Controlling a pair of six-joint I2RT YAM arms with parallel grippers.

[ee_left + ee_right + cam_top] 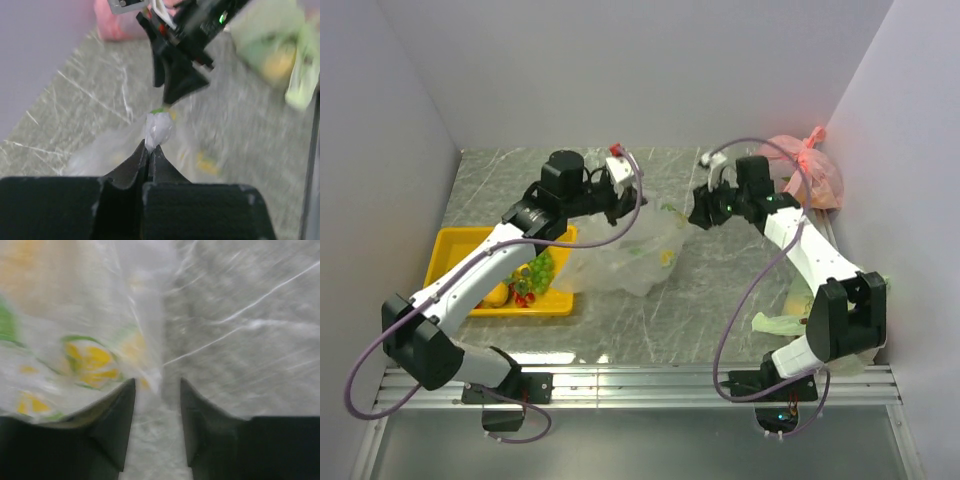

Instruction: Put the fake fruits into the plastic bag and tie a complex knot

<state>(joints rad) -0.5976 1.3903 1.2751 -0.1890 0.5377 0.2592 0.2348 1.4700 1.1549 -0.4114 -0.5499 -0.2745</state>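
The plastic bag (625, 255) hangs over the middle of the table, with a yellow and green pattern printed on its film. My left gripper (623, 200) is at the bag's upper left. In the left wrist view it (151, 146) is shut on a twisted end of the bag (159, 129). My right gripper (698, 215) hangs at the bag's upper right, facing the left one. Its jaws (157, 385) stand open, with the film's edge (90, 340) just ahead of them and nothing held. Green grapes (540, 268), red berries (523, 295) and a yellow fruit (498, 295) lie in the yellow tray (455, 250).
A pink knotted bag (805, 170) sits in the back right corner. Pale green bags (775, 322) lie by the right arm's base. White walls close in the table on the left, the back and the right.
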